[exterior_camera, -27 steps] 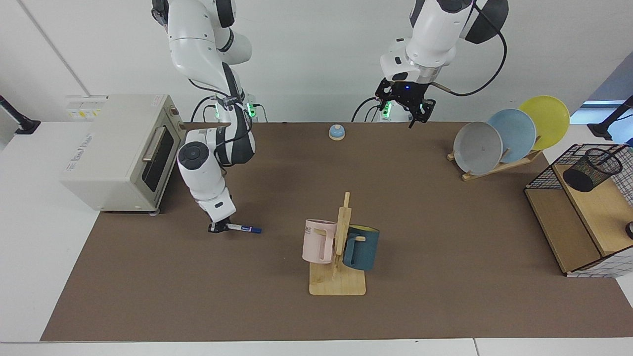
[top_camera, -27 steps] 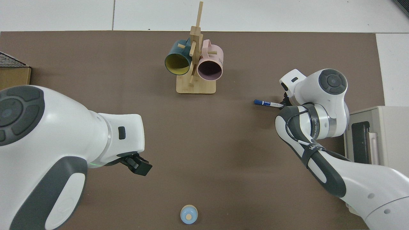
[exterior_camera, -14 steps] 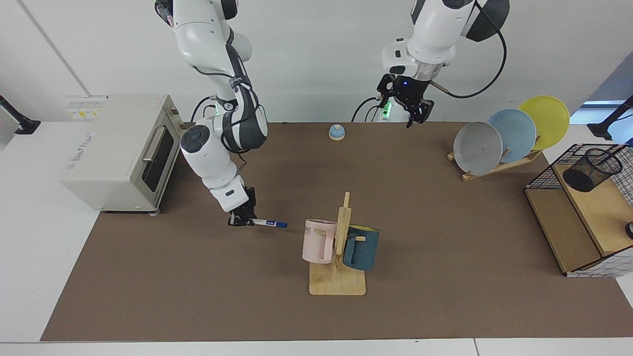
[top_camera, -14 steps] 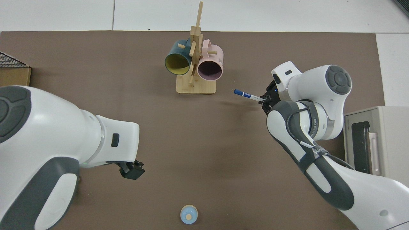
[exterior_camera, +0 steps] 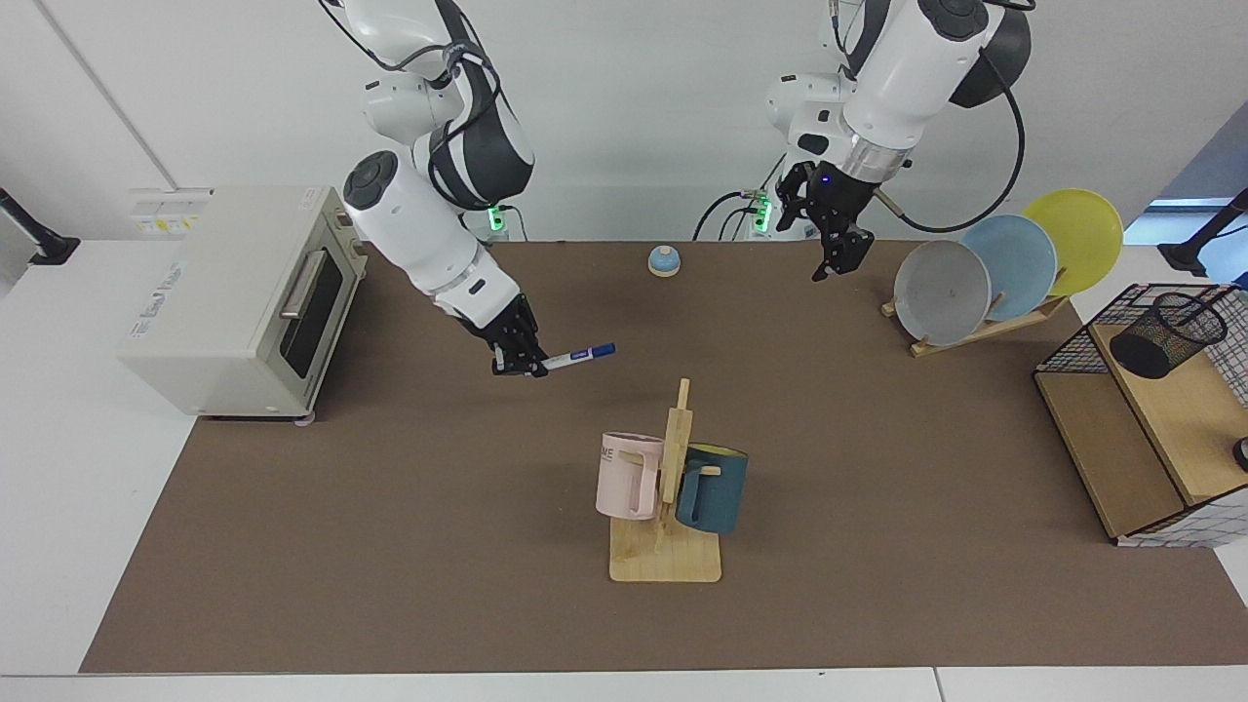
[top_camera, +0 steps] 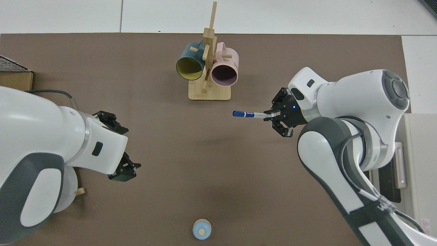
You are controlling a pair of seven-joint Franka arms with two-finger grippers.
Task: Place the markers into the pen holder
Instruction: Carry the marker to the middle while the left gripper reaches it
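Right end effector (exterior_camera: 526, 367) pinches the marker (exterior_camera: 580, 357); the pen holder (exterior_camera: 1167, 334) looks empty; left end effector (exterior_camera: 840, 255) open and empty.

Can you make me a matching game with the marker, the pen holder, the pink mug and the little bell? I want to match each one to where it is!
Things:
1. marker
2. pen holder
3. pink mug
4. little bell

Places:
A. hanging on the wooden mug stand
B. on the wooden shelf inside the wire basket
C. held above the table in the right tool
D. on the brown mat at the robots' edge of the table

Pairs: 1-C, 2-B, 3-A, 4-D
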